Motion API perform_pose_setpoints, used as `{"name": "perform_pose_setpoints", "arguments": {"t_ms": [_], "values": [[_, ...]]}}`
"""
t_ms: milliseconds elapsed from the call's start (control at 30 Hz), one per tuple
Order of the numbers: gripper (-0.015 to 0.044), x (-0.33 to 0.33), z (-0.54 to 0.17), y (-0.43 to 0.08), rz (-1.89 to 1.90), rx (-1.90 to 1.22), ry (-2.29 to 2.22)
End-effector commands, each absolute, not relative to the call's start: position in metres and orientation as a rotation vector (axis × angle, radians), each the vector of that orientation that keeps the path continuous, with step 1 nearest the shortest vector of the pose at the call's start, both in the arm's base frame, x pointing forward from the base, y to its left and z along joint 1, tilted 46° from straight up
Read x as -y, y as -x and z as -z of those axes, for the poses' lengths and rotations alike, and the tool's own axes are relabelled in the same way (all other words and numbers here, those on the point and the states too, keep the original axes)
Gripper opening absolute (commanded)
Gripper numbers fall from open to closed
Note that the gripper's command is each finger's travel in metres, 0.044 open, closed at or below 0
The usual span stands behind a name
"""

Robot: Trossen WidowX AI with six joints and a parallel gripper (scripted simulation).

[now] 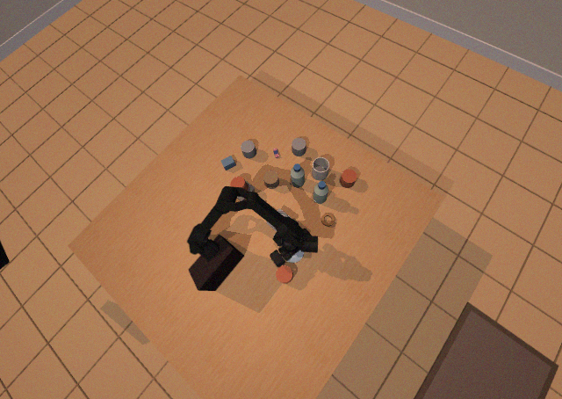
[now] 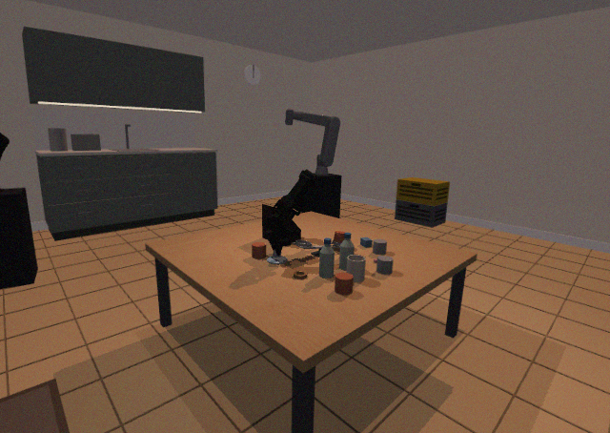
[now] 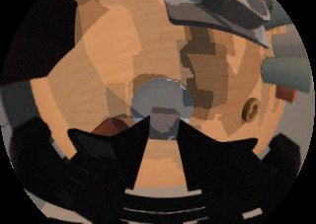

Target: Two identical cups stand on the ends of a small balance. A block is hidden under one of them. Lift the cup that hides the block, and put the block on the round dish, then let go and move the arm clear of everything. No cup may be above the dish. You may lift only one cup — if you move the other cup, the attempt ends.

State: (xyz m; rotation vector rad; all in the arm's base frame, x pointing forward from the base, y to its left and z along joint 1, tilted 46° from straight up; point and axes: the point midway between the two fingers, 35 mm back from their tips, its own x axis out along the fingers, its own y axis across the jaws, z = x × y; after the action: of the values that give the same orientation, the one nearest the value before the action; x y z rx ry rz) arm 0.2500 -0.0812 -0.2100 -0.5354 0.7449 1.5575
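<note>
My gripper (image 3: 163, 119) (image 2: 277, 255) is shut on a small grey block (image 3: 164, 120), low over the round pale dish (image 1: 297, 257) (image 2: 271, 260) (image 3: 155, 92). Whether the block touches the dish is not clear. A red cup (image 1: 238, 184) (image 2: 339, 236) stands at the far end of the balance (image 3: 184, 13). The near end of the balance holds no cup. Another red cup (image 1: 284, 274) (image 2: 258, 250) (image 3: 112, 127) stands on the table beside the dish. No cup is above the dish. The arm hides part of the balance in the top view.
Two bottles (image 1: 297, 177) (image 1: 320, 193) (image 2: 326, 260), a grey mug (image 2: 355, 271) and a red cylinder (image 1: 349, 177) (image 2: 343, 284) stand beyond the balance. A brown ring (image 1: 323, 220) (image 3: 246, 112) lies between dish and bottles. Grey cylinders (image 1: 248, 149) (image 1: 299, 147) and a blue block (image 1: 228, 163) are farther off.
</note>
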Motion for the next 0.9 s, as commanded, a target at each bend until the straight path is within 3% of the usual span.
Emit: {"name": "perform_pose_setpoints", "arguments": {"t_ms": [0,233,767,867], "values": [[0.0,0.076,0.215,-0.249,-1.557,-0.746,0.529],[0.0,0.068,0.222,-0.247,-1.558,-0.745,0.529],[0.042,0.073,0.218,-0.249,-1.555,-0.745,0.534],[0.044,0.088,0.208,-0.258,-1.508,-0.744,0.542]]}}
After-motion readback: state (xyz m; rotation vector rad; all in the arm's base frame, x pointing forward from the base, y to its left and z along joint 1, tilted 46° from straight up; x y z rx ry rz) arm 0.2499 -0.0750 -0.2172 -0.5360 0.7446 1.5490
